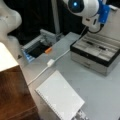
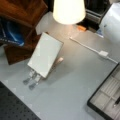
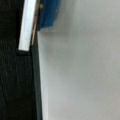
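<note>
- Gripper (image 1: pixel 104 11): at a front view's top right, on the end of the white arm, above the far rim of the tray; mostly blue housing seen, fingers cut off by the edge or lost against the background.
- Claw state: cannot tell, whether spread or pressed together; nothing seen pinched.
- Tray (image 1: pixel 75 47): black-rimmed, silver-sided, divided into long compartments, nearest thing to the gripper, just below it on the grey table (image 1: pixel 100 92). Only a corner of it inside a front view (image 2: pixel 92 100), at bottom right.
- Two dark slim things lying in the tray's compartments, one (image 1: pixel 90 43) nearer a front view's left, one (image 1: pixel 102 47) to its right; too vague to name. Another dark end poking in at a front view's right edge (image 2: pixel 117 101).
- Wrist view: blue block (image 3: pixel 48 12) at top, white bar (image 3: pixel 27 25) beside it, black edge (image 3: pixel 36 82) running down, pale surface to the right; no fingers made out.
- Notebook (image 1: pixel 60 98): white, spiral-bound, flat on the table, well apart from the tray; seen in both front views (image 2: pixel 45 55).
- White cable with a plug block (image 1: pixel 50 62) between notebook and tray; same block in a front view (image 2: pixel 103 53).
- Small orange thing (image 1: pixel 48 50) near the cable, hard to identify.
- Lampshade (image 2: pixel 68 10) cut off at a front view's top.
- Wooden shelf (image 2: pixel 22 10) at a front view's top left, partly out of frame.
</note>
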Robot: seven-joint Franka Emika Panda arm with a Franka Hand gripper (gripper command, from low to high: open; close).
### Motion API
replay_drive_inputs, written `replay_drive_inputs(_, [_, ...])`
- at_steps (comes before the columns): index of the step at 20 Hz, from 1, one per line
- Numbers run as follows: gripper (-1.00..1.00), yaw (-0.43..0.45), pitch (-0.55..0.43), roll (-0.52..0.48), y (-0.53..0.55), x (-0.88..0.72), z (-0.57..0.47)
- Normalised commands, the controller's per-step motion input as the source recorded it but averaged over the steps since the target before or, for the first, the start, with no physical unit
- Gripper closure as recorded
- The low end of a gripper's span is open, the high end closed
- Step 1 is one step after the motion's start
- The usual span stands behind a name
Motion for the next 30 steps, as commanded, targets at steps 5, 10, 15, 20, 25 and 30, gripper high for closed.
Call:
replay_drive_inputs(5, [-1.00,0.162,0.098,-0.163,-0.33,-0.08,0.14])
replay_drive_inputs(10, [-1.00,0.106,0.093,-0.149,-0.44,-0.16,0.10])
replay_drive_inputs(15, [-1.00,0.039,0.076,-0.151,-0.47,-0.21,0.04])
replay_drive_inputs(20, [-1.00,-0.011,0.064,-0.151,-0.52,-0.24,0.01])
replay_drive_inputs(25, [-1.00,0.001,0.045,-0.215,-0.53,-0.26,-0.01])
replay_drive_inputs(30, [-1.00,0.023,0.020,-0.247,-0.44,-0.27,-0.04])
